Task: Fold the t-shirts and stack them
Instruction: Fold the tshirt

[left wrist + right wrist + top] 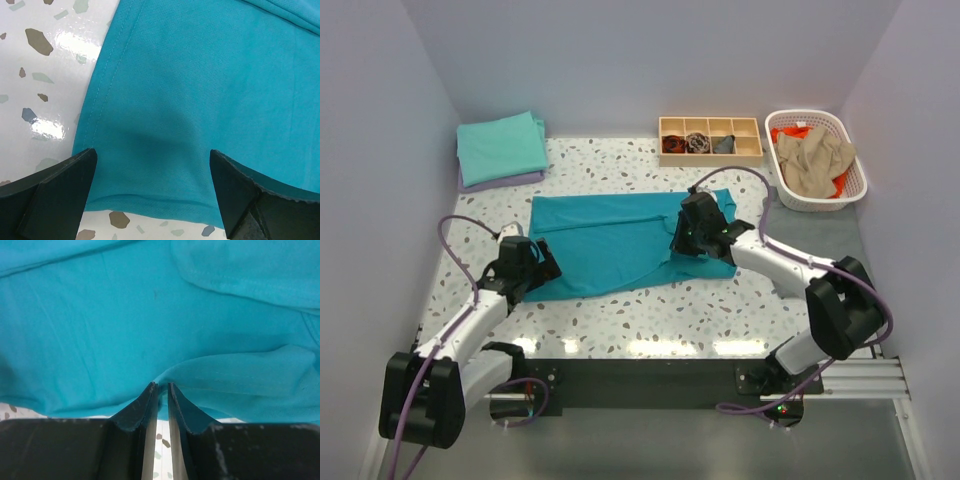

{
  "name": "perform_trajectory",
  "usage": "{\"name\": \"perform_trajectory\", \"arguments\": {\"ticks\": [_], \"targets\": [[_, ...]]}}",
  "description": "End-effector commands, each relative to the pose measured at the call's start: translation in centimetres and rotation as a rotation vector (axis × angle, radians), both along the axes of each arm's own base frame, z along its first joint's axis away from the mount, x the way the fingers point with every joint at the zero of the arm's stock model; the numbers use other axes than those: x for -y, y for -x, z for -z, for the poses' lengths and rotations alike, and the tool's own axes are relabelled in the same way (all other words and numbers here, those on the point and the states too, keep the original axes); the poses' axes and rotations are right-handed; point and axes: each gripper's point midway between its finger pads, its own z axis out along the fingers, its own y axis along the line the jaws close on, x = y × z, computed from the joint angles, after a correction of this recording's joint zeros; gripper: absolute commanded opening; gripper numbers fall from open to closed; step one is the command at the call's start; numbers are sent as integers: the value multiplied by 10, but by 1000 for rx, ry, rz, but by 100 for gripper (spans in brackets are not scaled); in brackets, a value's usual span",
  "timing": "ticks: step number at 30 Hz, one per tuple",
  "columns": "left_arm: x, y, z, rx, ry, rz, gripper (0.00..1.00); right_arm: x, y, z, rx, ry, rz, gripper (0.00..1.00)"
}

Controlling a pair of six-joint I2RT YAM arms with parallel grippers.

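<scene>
Now | teal t-shirt [620,245] spread flat on table [650,310] | right gripper [161,387] nearly closed, pinching near hem | left gripper [152,155] wide open, empty, over left hem corner | pinch left low, then lift both evenly.

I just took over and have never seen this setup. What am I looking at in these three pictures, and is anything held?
These are two robot arms, each with a two-finger gripper. The wide picture looks down from above; the other two come from wrist cameras. On the table lies a spread teal shirt, with folded shirts far left, a tray and a full basket far right. The left gripper is open over the shirt's corner, holding nothing. The right gripper is nearly shut on the shirt's edge, seemingly pinching it.
</scene>
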Motion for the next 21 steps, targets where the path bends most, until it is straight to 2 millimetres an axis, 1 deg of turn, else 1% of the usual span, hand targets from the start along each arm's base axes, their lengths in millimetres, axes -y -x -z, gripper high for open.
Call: {"name": "perform_trajectory", "arguments": {"ticks": [1, 2, 5, 6, 8, 9, 10, 12, 15, 20, 21], "targets": [[4, -18, -25, 79, 3, 18, 100, 9, -19, -3, 40, 104, 26, 18], [4, -18, -28, 86, 4, 16, 100, 9, -21, -5, 43, 107, 26, 18], [1, -11, -27, 63, -5, -6, 100, 10, -22, -3, 44, 120, 19, 18], [0, -6, -25, 37, -7, -12, 100, 10, -22, -4, 50, 122, 12, 18], [-5, -1, -26, 14, -28, -50, 100, 9, -22, -6, 55, 124, 4, 19], [-8, 8, -22, -28, -43, -69, 100, 10, -23, -5, 55, 128, -4, 20], [-5, 8, -25, -20, -59, -71, 100, 9, -23, -6, 57, 127, -8, 20], [-2, 15, -18, -62, -38, -104, 100, 8, -23, -8, 61, 126, -21, 20], [-7, 24, -6, -129, -60, -150, 100, 6, -22, -9, 63, 111, -34, 20], [-15, 26, 3, -158, -84, -211, 100, 5, -19, -14, 68, 93, -51, 20], [-17, 26, 3, -156, -92, -222, 100, 6, -19, -15, 74, 97, -54, 22]]}}
